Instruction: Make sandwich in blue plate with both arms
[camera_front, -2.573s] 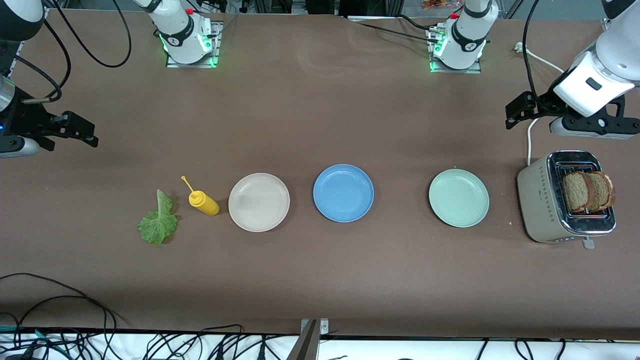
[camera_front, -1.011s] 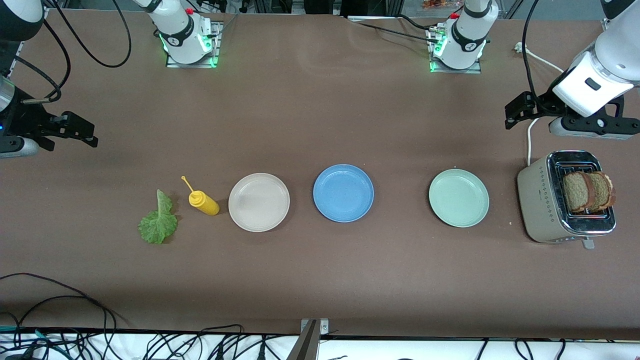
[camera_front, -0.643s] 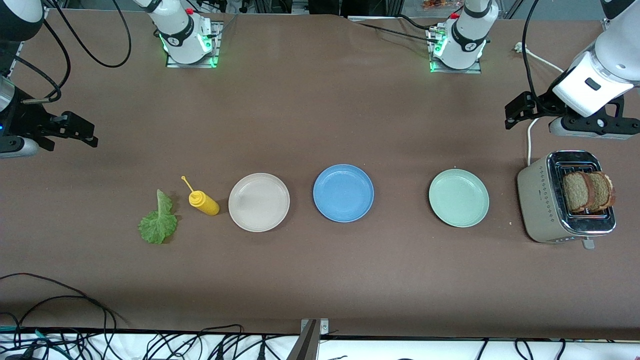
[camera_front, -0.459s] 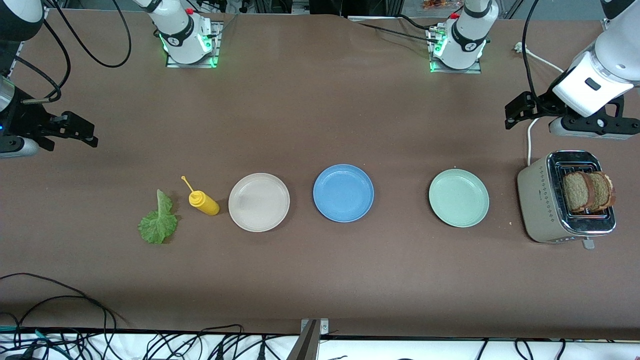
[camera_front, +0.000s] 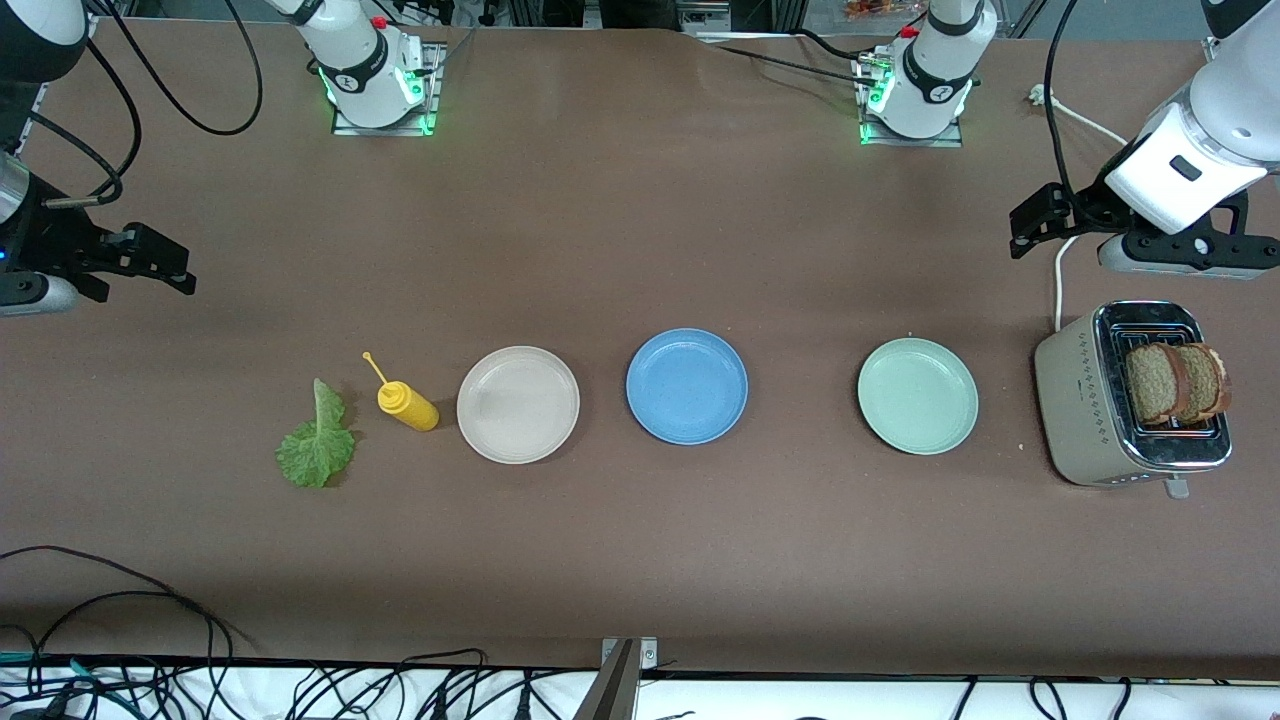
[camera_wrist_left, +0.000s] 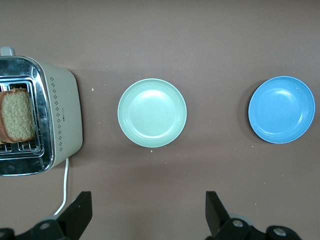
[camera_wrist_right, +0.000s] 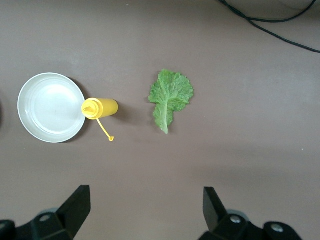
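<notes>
Waiting at both ends of the table: neither arm is over any of the task's things. Left gripper (camera_wrist_left: 145, 215) hangs above bare table at the left arm's end, farther from the front camera than the toaster (camera_front: 1135, 395); jaws spread wide, nothing between the fingers (camera_wrist_left: 80, 212). Right gripper (camera_wrist_right: 145, 212) hangs above bare table at the right arm's end, farther from the front camera than the lettuce leaf (camera_front: 317, 440); jaws likewise spread wide, fingers (camera_wrist_right: 77, 205) empty.

Blue plate (camera_front: 687, 386) sits at mid-table, bare, nothing on it. It is the middle one of three plates in a row: beige plate (camera_front: 518, 404) toward the right arm's end, pale green plate (camera_front: 918, 395) toward the left arm's end. All three lie well apart from one another.

Two bread slices (camera_front: 1175, 383) stand upright in the toaster slots, side by side, crusts showing above the chrome top. The toaster stands near the pale green plate, toward the left arm's end, with its white cord (camera_front: 1058, 290) running up the table toward the left arm's base.

Lettuce leaf lies flat on the table, toward the right arm's end from the beige plate. Yellow squeeze bottle (camera_front: 407, 405) lies on its side between leaf and beige plate, just beside the plate's rim, its cap dangling on a thin tether.

Loose black cables (camera_front: 110, 590) lie at the table edge nearest the front camera
</notes>
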